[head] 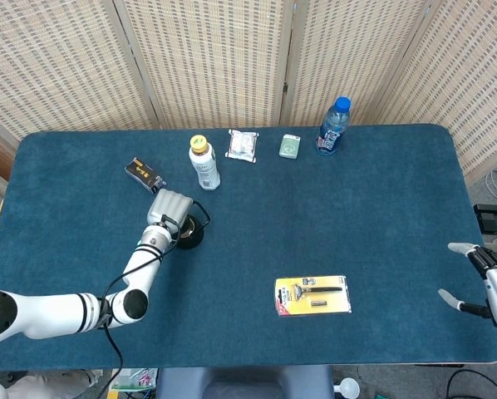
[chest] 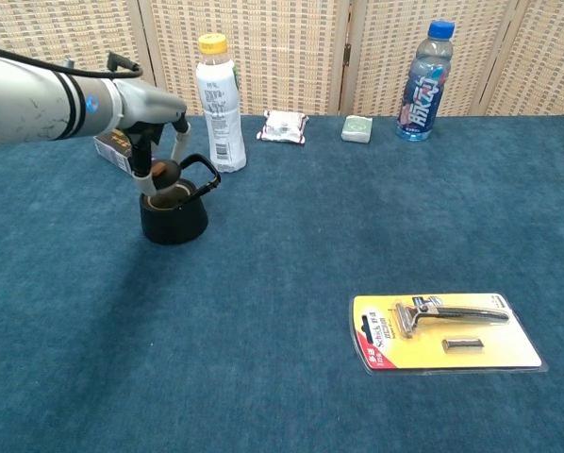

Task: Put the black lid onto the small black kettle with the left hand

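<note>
The small black kettle (chest: 174, 216) (head: 189, 233) stands on the blue table at the left, its wire handle tipped to the right. My left hand (chest: 156, 142) (head: 167, 209) hangs directly over its mouth and pinches the black lid (chest: 163, 173) by its edges. The lid sits just above the kettle's rim, tilted, partly over the opening. In the head view the hand hides the lid. My right hand (head: 485, 278) is held above the table's far right edge with its fingers spread and nothing in them.
Behind the kettle stand a white bottle with a yellow cap (chest: 221, 92) and a small dark box (head: 145, 174). A foil packet (chest: 284, 126), a green tin (chest: 357, 129) and a blue bottle (chest: 424, 82) line the back. A razor pack (chest: 447, 331) lies front right.
</note>
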Robot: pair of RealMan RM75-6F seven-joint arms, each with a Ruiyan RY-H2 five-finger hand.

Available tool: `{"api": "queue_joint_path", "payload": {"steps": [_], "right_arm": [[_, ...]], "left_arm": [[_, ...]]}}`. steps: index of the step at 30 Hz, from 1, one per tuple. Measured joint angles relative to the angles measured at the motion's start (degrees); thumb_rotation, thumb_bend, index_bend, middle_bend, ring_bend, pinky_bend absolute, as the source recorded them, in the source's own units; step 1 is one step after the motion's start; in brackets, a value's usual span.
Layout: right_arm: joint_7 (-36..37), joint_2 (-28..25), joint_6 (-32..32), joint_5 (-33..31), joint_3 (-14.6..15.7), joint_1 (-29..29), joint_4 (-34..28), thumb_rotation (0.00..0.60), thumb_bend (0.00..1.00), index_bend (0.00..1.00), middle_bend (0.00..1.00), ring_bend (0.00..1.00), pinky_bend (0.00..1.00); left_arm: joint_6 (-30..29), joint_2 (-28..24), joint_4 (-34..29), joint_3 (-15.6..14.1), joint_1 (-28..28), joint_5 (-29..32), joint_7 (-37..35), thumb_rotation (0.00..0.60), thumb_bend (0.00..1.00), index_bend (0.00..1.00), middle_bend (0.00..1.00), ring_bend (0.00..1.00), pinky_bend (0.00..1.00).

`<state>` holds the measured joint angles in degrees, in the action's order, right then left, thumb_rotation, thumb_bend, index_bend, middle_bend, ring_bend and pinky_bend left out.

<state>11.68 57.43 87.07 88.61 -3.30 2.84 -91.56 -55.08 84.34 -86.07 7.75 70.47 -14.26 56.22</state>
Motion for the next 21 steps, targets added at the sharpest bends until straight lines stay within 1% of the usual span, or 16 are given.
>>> {"api": "queue_joint_path", "payload": {"steps": [13, 21], "right_arm": [[0.41, -0.13, 0.33, 0.14, 0.04, -0.12, 0.06, 0.600, 0.09, 0.27, 0.30, 0.27, 0.39], [0.52, -0.16, 0.26, -0.11, -0.04, -0.13, 0.09, 0.600, 0.09, 0.28, 0.30, 0.27, 0.39]], "left_arm": [[-0.55, 1.41, 0.33, -0.06, 1.30, 0.66, 0.50, 0.600, 0.14, 0.45, 1.00, 0.97, 1.00], [-0.74, 2.14, 1.56, -0.22, 1.82, 1.42, 1.11, 0.600, 0.14, 0.44, 1.00, 0.97, 1.00]]}}
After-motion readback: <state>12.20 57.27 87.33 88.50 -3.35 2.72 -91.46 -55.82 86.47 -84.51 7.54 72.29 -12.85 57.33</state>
